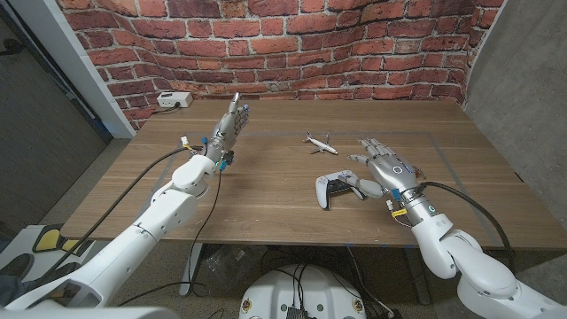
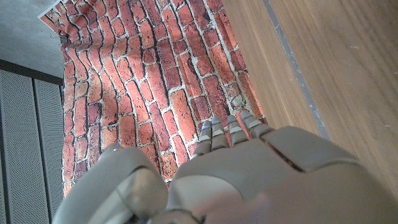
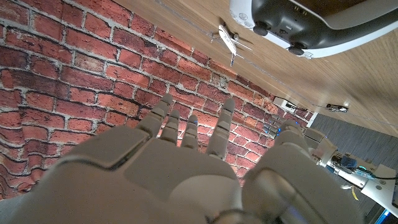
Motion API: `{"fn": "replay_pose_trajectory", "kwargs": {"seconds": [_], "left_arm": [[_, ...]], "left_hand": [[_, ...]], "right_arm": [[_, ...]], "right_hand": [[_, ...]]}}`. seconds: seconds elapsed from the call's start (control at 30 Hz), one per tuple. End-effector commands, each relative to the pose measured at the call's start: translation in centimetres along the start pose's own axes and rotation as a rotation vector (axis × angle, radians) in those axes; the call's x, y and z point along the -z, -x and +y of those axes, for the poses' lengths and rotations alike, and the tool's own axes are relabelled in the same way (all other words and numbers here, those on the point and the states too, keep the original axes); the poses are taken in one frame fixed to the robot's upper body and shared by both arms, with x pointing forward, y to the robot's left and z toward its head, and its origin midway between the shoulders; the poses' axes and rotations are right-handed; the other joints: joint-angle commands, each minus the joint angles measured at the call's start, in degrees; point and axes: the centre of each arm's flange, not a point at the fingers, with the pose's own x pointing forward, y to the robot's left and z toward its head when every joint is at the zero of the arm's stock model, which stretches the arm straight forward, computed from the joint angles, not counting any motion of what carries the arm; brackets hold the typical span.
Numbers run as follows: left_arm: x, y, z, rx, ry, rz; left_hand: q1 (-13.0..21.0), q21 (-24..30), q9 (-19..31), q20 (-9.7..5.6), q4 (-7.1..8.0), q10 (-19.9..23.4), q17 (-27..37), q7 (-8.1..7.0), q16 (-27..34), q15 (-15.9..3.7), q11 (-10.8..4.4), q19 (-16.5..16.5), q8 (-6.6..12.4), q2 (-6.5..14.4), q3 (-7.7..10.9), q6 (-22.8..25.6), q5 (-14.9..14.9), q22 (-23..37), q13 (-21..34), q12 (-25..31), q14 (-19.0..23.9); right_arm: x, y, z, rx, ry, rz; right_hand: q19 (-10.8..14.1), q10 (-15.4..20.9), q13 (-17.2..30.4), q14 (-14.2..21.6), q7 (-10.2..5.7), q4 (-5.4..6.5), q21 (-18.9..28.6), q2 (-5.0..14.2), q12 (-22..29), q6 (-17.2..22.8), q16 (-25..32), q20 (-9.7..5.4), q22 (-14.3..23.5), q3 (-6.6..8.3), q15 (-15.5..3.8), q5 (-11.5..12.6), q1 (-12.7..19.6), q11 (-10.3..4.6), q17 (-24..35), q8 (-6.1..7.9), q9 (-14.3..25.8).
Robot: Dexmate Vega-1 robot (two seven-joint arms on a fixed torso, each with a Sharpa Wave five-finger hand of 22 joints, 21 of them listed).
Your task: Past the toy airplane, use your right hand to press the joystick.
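Game controller [image 1: 332,190] with joystick [image 3: 260,28] lay on wooden desk [image 1: 266,204], right of centre, nearer robot than toy airplane [image 1: 319,142], apart from it. Right hand [image 1: 383,167] hovered just right of controller, fingers [image 1: 361,183] spread apart, thumb side reaching toward controller's right grip; contact could not be told; nothing held. Left hand [image 1: 229,129] raised over desk's left part, fingers straight and together, pointing toward brick wall [image 1: 266,44], holding nothing. White box [image 1: 174,100] with cable sat at far left corner.
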Motion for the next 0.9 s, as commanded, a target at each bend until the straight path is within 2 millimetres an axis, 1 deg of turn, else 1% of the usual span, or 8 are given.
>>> {"fn": "replay_pose_trajectory", "kwargs": {"seconds": [0.03, 0.23, 0.57, 0.7, 0.8, 0.9], "left_arm": [[-0.2, -0.3, -0.1, 0.005, -0.005, -0.005], [-0.3, -0.4, -0.3, 0.011, -0.006, -0.008], [0.1, -0.2, -0.5, 0.014, 0.006, -0.002], [0.1, -0.1, -0.4, 0.01, 0.011, -0.005], [0.1, 0.0, -0.4, 0.008, 0.011, -0.007], [0.1, -0.1, -0.3, 0.008, 0.009, -0.003]], "left_hand": [[0.2, -0.4, 0.1, 0.39, 0.02, 0.1, 0.2, 0.1, -0.3, 0.45, 0.0, -0.3, -0.07, 0.5, -0.48, 0.4, -0.1, 0.1, 0.3, -0.4, 0.1], [0.2, -0.4, 0.2, 0.48, 0.03, 0.2, 0.2, 0.1, -0.3, 0.46, 0.04, -0.3, -0.06, 0.6, -0.53, 0.5, -0.2, 0.1, 0.3, -0.4, 0.1], [0.3, -0.6, 0.2, 0.5, 0.04, 0.2, 0.2, 0.14, -0.3, 0.44, 0.0, -0.4, -0.12, 0.7, -0.63, 0.6, -0.2, 0.1, 0.3, -0.5, 0.1], [0.3, -0.6, 0.2, 1.3, 0.04, 0.2, 0.2, 0.08, -0.3, 0.33, -0.09, -0.3, -0.19, 0.7, -0.71, 0.7, -0.2, 0.1, 0.3, -0.6, 0.1], [0.3, -0.6, 0.2, 1.38, 0.05, 0.2, 0.2, 0.05, -0.3, 0.26, -0.15, -0.2, -0.22, 0.8, -0.74, 0.7, -0.2, 0.1, 0.3, -0.6, 0.1], [0.3, -0.6, 0.2, 1.47, 0.06, 0.3, 0.2, 0.0, -0.3, 0.25, -0.12, -0.2, -0.25, 0.8, -0.78, 0.7, -0.3, 0.1, 0.3, -0.6, 0.1]], "right_arm": [[0.1, 0.3, 0.5, -0.042, -0.008, 0.009], [-0.1, 0.6, 0.9, -0.073, -0.01, 0.01], [-0.1, 0.3, 1.4, -0.085, 0.009, 0.028], [-0.2, 0.1, 1.7, -0.104, 0.012, 0.023], [-0.2, 0.0, 1.8, -0.111, 0.016, 0.024], [-0.3, 0.0, 1.8, -0.113, 0.015, 0.024]], "right_hand": [[0.1, 0.5, 0.2, -0.1, -0.03, 0.14, 0.5, 0.22, 0.5, 1.2, 0.5, -0.29, 0.3, 0.58, -0.09, -0.1, 0.6, -0.35, 0.1, 0.42, 0.0], [0.2, 1.4, 0.2, 0.3, 0.0, 0.05, 0.7, 0.37, 1.0, 3.1, 0.8, -0.27, 0.3, 0.77, -0.3, -0.1, 0.9, -1.12, 0.1, 0.95, 0.0], [0.0, 1.4, 0.2, 0.5, -0.36, -0.07, 0.8, 0.51, 1.0, 3.6, 0.9, -0.61, 0.3, 0.95, -0.63, -0.1, 1.2, -1.0, 0.0, 0.95, 0.0], [-0.1, 1.3, 0.2, 0.6, -0.46, -0.15, 0.8, 0.61, 1.0, 3.5, 0.9, -0.76, 0.3, 1.07, -0.62, 0.0, 1.4, -0.86, 0.0, 0.82, 0.0], [-0.4, 1.3, 0.2, 0.5, -0.52, -0.34, 0.8, 0.88, 1.0, 3.4, 0.9, -1.49, 0.3, 1.37, -0.37, 0.0, 2.0, -0.79, 0.0, 0.66, 0.0], [-0.5, 1.3, 0.2, 0.5, -0.52, -0.39, 0.8, 0.95, 1.0, 3.4, 0.8, -1.57, 0.3, 1.45, -0.33, 0.0, 2.1, -0.73, 0.0, 0.62, 0.0]]}}
